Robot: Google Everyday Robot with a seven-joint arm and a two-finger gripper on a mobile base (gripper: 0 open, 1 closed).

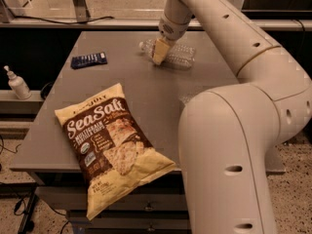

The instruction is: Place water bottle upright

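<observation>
The water bottle (179,56) is clear ribbed plastic and lies on its side at the far middle of the grey table (146,96). Its neck end points left. My gripper (159,52) reaches down from the arm onto the bottle's left part, near the neck, and hides that section. The bottle's body sticks out to the right of the gripper. I cannot make out its label.
A SeaSalt chip bag (111,145) lies flat at the table's front left. A small dark blue packet (88,60) lies at the far left. A white pump bottle (17,84) stands on a ledge left of the table. My arm (234,145) covers the table's right side.
</observation>
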